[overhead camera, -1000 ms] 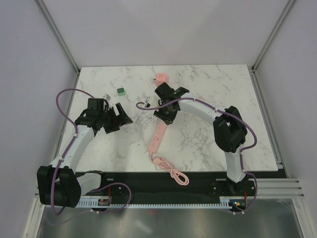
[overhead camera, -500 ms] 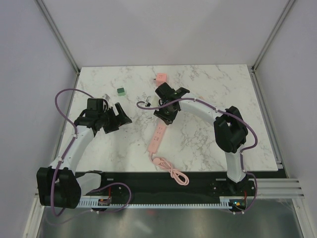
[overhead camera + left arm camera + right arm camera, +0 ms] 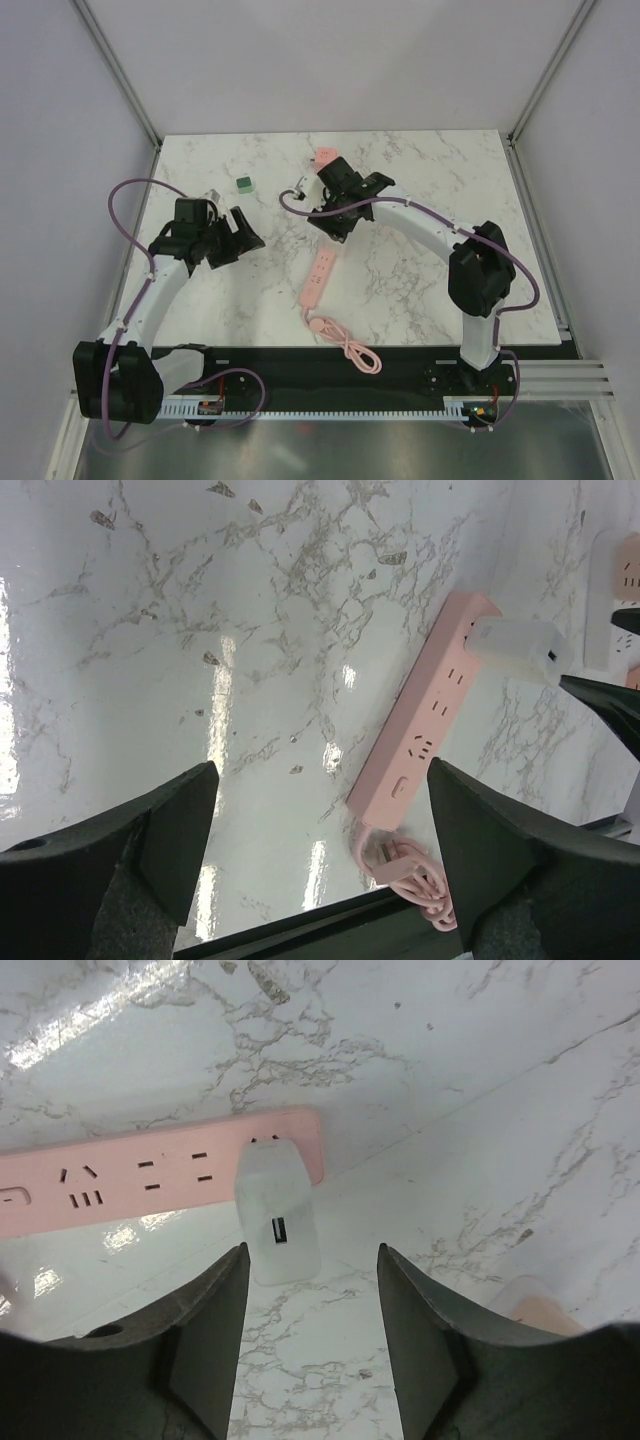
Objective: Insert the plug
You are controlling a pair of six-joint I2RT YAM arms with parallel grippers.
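Note:
A pink power strip lies on the marble table, its cord coiled at the near edge. A white plug block with a USB port stands in the strip's far end socket. It also shows in the left wrist view, on the strip. My right gripper hovers above the plug, open and empty; the plug lies just beyond its fingertips. My left gripper is open and empty, left of the strip.
A green cube lies at the back left. A pink adapter sits behind the right gripper. The coiled cord lies by the table's black front edge.
My right gripper has drawn back from the strip's far end toward the back of the table, leaving the white plug in the socket. The left arm has barely moved.

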